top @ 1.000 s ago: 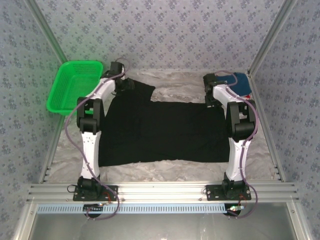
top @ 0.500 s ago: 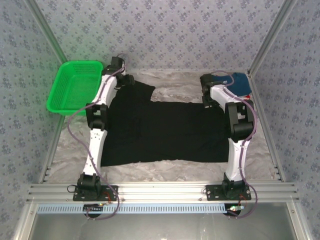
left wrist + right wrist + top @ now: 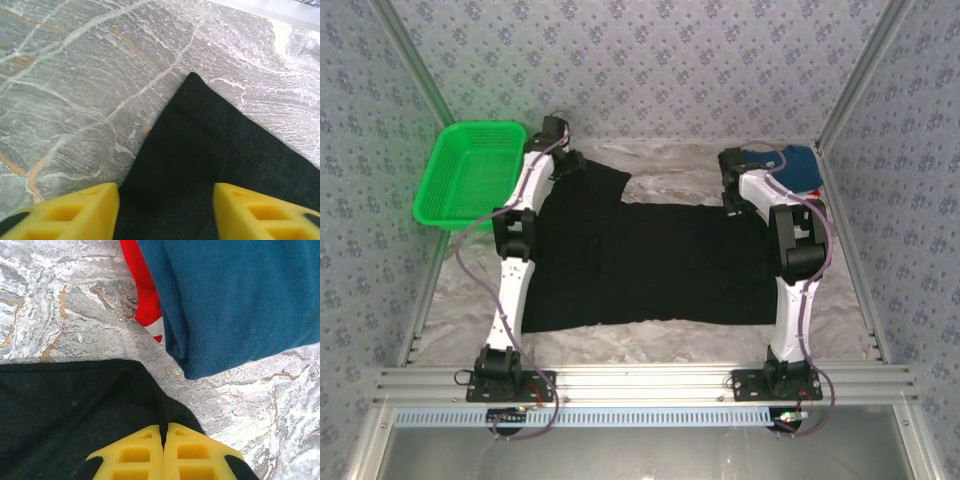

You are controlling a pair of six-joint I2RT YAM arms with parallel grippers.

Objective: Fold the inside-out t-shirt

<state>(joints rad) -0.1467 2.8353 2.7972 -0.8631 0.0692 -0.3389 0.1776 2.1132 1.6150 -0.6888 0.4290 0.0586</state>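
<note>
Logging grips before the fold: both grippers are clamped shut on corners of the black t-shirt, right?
Not both. The left wrist view shows the left gripper open, its fingers either side of a corner of the black t-shirt. The right gripper is clamped shut on its corner.

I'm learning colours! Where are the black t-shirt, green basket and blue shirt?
black t-shirt (image 3: 660,260), top view, middle of its body.
green basket (image 3: 470,178), top view, its bare floor.
blue shirt (image 3: 235,295), right wrist view, folded body.

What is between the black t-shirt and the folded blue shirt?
Only a narrow strip of bare marbled table, as the right wrist view shows. The black t-shirt and the blue shirt lie close but seem not to touch.
</note>
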